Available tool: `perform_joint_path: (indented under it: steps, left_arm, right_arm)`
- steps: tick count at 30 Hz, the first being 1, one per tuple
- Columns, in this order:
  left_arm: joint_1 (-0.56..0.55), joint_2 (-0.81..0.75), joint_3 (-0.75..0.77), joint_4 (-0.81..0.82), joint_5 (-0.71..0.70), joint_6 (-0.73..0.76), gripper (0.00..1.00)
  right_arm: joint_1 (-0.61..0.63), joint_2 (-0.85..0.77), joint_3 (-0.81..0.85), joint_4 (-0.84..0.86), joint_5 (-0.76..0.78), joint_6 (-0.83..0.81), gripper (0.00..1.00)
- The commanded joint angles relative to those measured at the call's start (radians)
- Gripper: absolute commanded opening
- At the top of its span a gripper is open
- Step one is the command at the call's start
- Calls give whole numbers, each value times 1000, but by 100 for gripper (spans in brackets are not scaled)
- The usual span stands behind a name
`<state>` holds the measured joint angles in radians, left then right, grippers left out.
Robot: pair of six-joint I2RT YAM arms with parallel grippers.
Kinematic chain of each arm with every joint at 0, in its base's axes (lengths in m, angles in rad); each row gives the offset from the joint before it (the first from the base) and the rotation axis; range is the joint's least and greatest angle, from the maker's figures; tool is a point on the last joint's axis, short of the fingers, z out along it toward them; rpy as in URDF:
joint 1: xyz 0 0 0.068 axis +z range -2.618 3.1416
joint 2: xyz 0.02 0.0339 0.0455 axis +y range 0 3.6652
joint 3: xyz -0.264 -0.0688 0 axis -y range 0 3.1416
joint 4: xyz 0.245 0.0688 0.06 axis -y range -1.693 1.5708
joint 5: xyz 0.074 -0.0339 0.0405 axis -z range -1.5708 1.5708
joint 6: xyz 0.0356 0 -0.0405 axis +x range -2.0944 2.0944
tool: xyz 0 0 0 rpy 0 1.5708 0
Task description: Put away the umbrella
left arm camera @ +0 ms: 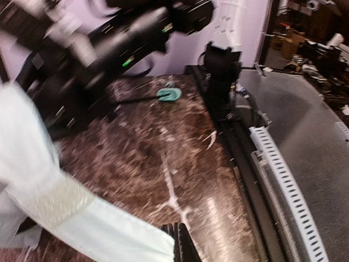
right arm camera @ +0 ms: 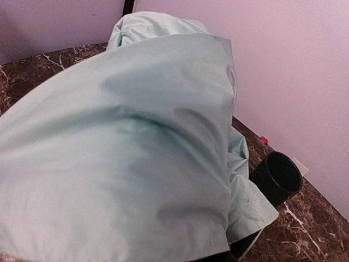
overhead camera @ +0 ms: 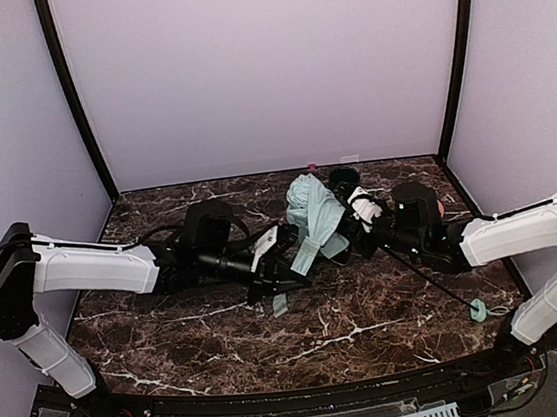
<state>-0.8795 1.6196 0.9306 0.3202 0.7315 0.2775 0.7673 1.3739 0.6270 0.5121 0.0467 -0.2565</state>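
Your left gripper and right gripper flank the bunched umbrella above the table; you cannot tell whether either grips it.

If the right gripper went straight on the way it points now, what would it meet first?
Probably the umbrella: its mint fabric fills the wrist view just ahead of the right gripper. The dark cup lies off to one side. Depth is unclear.
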Motion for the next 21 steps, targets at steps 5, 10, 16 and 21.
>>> perform_joint_path:
  steps: [5, 10, 16, 21]
  left_arm:
    - [28, 152, 21, 244, 262, -294, 0]
    - [142, 268, -39, 463, 294, -551, 0]
    - [144, 333, 0, 342, 283, -523, 0]
    - [147, 333, 7, 296, 274, -504, 0]
  right_arm:
    - [-68, 255, 163, -14, 72, 248, 12]
    - [-68, 324, 184, -65, -19, 268, 40]
    - [-76, 340, 241, -257, -121, 246, 75]
    - [-77, 280, 301, -478, -190, 195, 100]
